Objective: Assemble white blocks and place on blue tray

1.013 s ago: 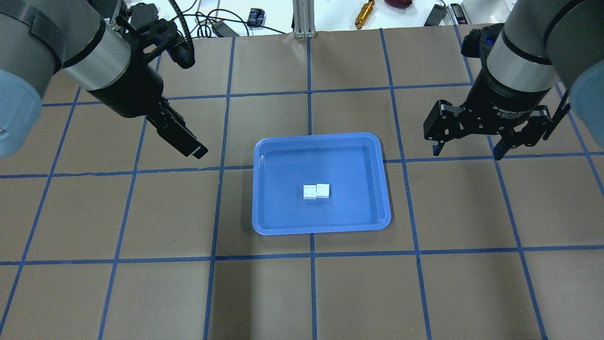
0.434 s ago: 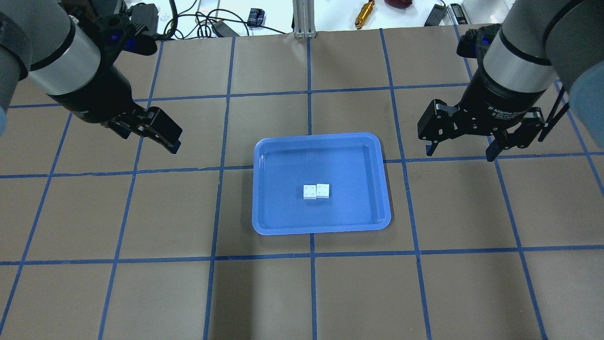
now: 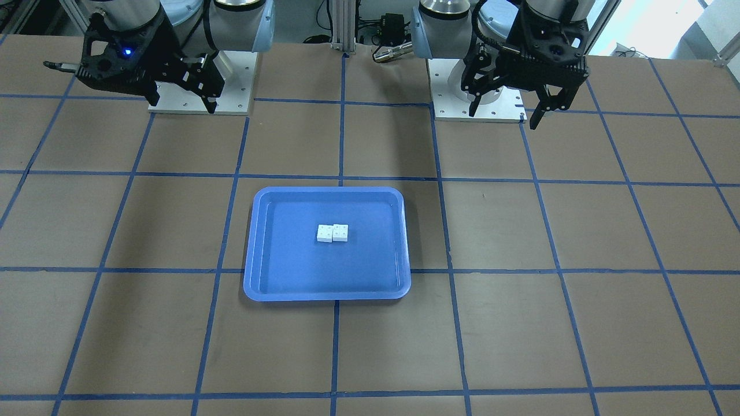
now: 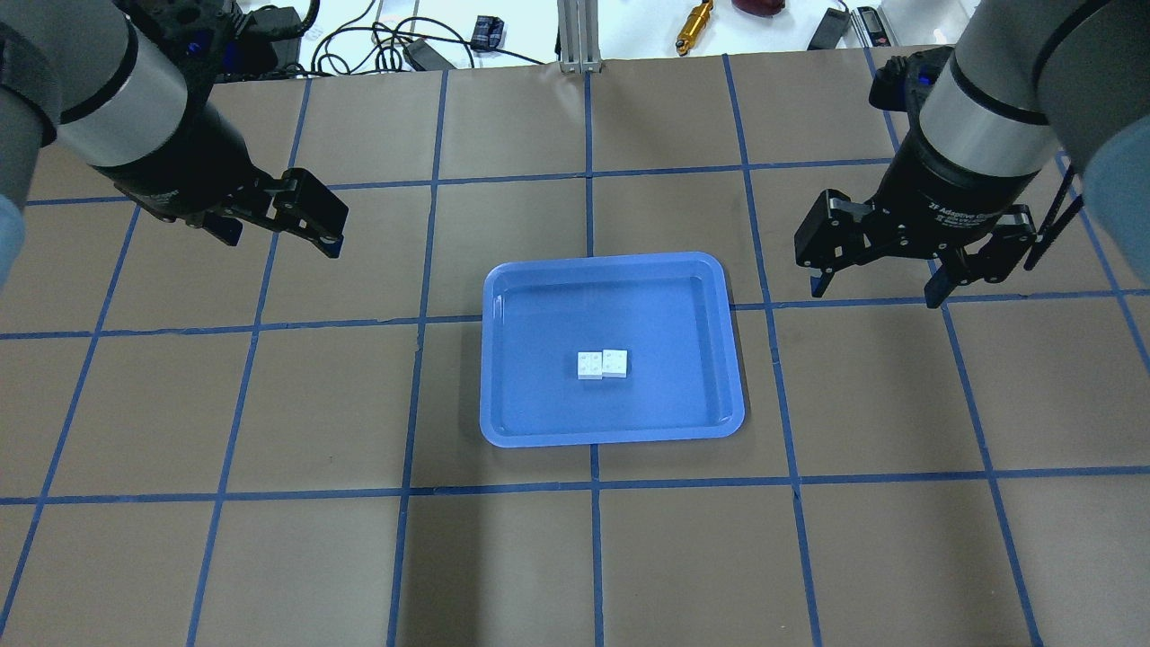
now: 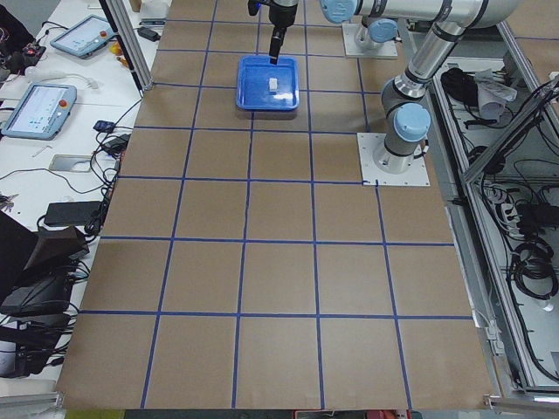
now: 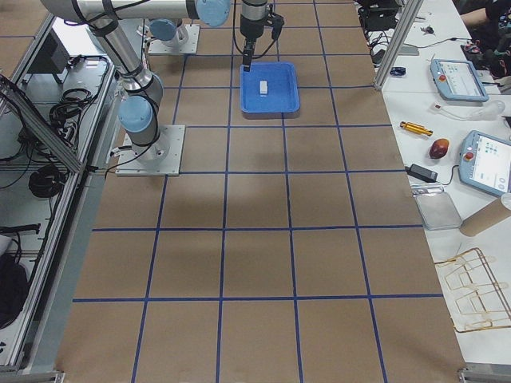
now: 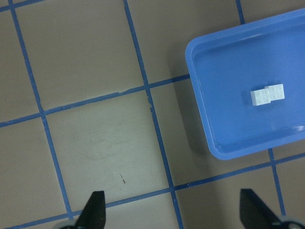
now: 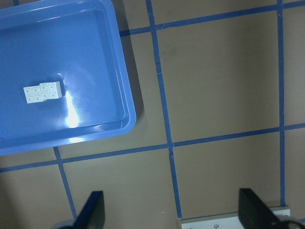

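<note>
While joined side by side with a slight offset, blocks (image 4: 602, 364) sit studs-up near the middle of the tray (image 4: 613, 438). Tray lies flat on desk (image 4: 269, 404). Left fingers (image 7: 94, 213) spread apart, empty, well off tray's left side. Right fingers (image 8: 93, 211) likewise apart, empty, well off tray's right side.

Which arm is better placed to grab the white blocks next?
Probably right: the open right gripper hangs slightly nearer the white blocks on the blue tray than the open left gripper does.
</note>
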You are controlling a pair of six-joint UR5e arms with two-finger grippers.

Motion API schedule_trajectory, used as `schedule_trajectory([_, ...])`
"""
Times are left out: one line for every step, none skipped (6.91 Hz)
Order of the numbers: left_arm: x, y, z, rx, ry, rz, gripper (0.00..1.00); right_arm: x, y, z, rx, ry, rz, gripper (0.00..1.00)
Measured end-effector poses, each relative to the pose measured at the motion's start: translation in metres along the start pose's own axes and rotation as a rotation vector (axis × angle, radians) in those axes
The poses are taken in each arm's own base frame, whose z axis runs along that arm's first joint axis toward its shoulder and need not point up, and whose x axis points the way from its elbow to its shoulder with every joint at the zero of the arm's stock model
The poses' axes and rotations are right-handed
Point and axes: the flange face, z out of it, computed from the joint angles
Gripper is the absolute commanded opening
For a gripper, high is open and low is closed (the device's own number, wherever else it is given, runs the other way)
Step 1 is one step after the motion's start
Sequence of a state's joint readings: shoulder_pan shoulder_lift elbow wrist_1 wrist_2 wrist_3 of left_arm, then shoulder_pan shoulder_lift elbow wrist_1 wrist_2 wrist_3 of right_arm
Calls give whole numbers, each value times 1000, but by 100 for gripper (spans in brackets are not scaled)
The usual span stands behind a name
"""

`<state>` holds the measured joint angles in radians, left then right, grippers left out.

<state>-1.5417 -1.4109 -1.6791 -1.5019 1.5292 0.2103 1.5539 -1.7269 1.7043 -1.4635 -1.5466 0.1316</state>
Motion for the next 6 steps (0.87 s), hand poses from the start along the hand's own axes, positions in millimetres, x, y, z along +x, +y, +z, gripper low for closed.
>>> schedule_trajectory([0,-1,1,2,0,-7,100,0,0,0,0,1,-1,100])
schedule_trajectory([-1,-2,1,3,0,-10,100,0,0,-1,2,0,-1,100])
schedule_trajectory([-1,-2,1,4,0,-11,100,0,0,-1,3,0,-1,100])
schedule_trajectory([-1,-2,1,5,-4,-14,100,0,0,-1,4,-1,-1,100])
schedule_trajectory([-2,-2,0,4,-13,-26,100,0,0,-1,4,-1,-1,100])
schedule_trajectory([-2,-2,1,2,-18,-39,100,0,0,-1,4,0,-1,100])
